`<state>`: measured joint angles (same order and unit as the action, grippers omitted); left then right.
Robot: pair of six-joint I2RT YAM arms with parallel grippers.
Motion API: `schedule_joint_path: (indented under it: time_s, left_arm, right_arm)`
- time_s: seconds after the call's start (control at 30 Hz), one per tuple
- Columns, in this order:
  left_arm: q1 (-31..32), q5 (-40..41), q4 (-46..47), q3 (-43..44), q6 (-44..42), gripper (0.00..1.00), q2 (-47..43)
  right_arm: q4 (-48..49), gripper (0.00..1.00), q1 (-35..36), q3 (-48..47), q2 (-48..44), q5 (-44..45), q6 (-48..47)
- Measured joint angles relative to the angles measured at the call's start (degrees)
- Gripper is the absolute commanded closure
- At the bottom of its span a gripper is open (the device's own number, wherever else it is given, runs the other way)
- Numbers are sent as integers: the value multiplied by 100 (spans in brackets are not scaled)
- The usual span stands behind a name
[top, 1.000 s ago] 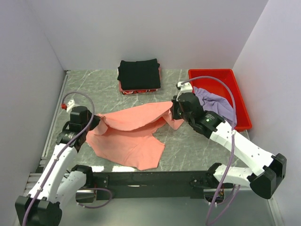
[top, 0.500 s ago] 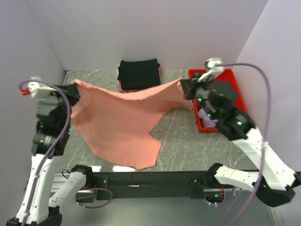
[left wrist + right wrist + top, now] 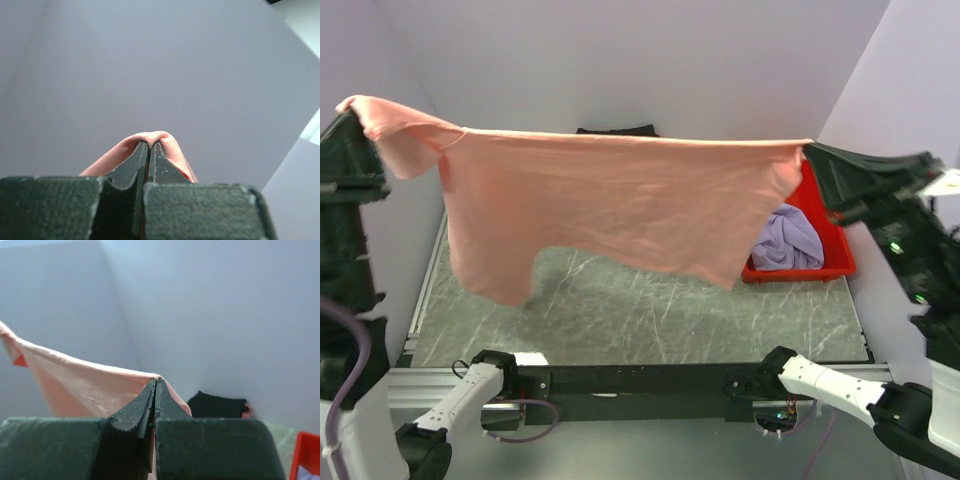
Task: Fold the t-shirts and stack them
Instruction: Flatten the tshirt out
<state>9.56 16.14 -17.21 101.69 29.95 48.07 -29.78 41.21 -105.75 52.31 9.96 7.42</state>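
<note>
The salmon-pink t-shirt [image 3: 610, 195] hangs spread wide high above the table, stretched between both grippers. My left gripper [image 3: 358, 112] is shut on its left corner, and the cloth wraps over the tips in the left wrist view [image 3: 150, 143]. My right gripper [image 3: 808, 150] is shut on its right corner, also seen in the right wrist view [image 3: 155, 381]. The lavender-purple t-shirt [image 3: 787, 240] lies crumpled in the red tray [image 3: 825, 268]. The black folded t-shirt [image 3: 620, 130] sits at the back, mostly hidden behind the pink cloth; it also shows in the right wrist view [image 3: 217, 405].
The grey marbled table [image 3: 650, 310] lies below the hanging shirt. White walls close in on the left, back and right. The red tray stands at the right side against the wall.
Both grippers have risen and moved apart, lifting the salmon-pink t-shirt off the table and stretching it into a wide hanging sheet.
</note>
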Motion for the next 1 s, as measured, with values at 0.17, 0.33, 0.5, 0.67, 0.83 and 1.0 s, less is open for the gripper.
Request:
schedule_joint_path:
  time_s: [0.17, 0.33, 0.5, 0.67, 0.83, 1.0]
  left_arm:
    - [0, -284, -48, 426, -278, 99, -350]
    - [0, -483, -179, 1115, -387, 99, -457]
    - [0, -498, -221, 1403, -433, 99, -492]
    - [-2, -490, -83, 922, -444, 99, -501]
    - [-4, -179, 306, -267, -442, 99, -367]
    - [-11, 487, 850, -1624, -450, 99, 538]
  right_arm:
    - [-328, 100, 0, -361, -240, -697, 133]
    - [-603, 100, 0, -343, -424, -1423, 376]
    - [-715, 100, 0, -280, -568, -1882, 564]
    - [-780, 100, 0, -127, -660, -1639, 645]
    - [-841, 100, -11, 157, -363, -339, 680]
    - [-468, 100, -1145, 1139, 535, 295, 796]
